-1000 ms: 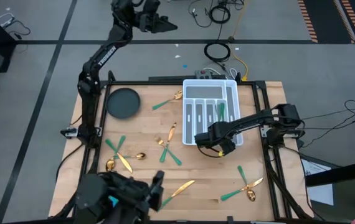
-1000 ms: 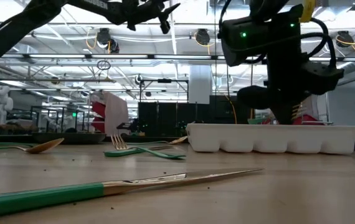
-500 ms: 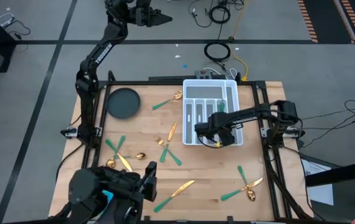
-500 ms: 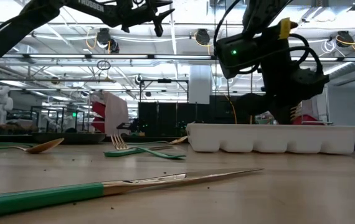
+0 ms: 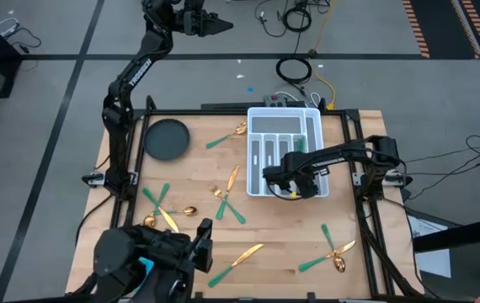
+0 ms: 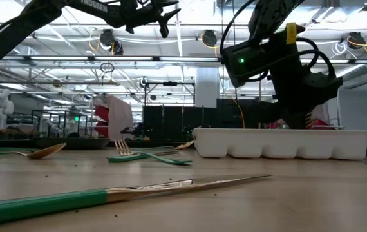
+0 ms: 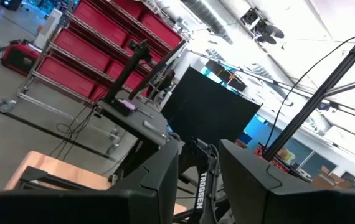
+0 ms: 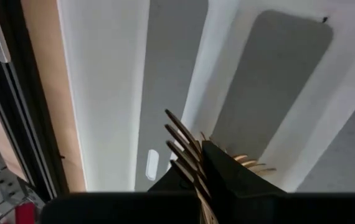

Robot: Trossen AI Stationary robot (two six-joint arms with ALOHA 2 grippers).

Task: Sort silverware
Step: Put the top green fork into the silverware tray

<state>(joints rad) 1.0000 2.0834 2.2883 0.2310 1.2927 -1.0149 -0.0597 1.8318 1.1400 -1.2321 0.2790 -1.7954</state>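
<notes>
Fork [image 8: 187, 149] clamped in shut right tool [image 8: 205, 180], tines pointing toward tray [image 8: 103, 74].

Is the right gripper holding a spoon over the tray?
No: the right wrist view shows the right gripper shut on a fork, its gold tines showing over the white tray.

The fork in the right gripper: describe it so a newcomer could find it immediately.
Start at the white compartmented tray at the table's far right. The right gripper hangs over the tray's near end, shut on a gold-tined fork. Unlike the loose silverware lying flat on the wood, this one is held off the table, tines above the tray's slots.
</notes>
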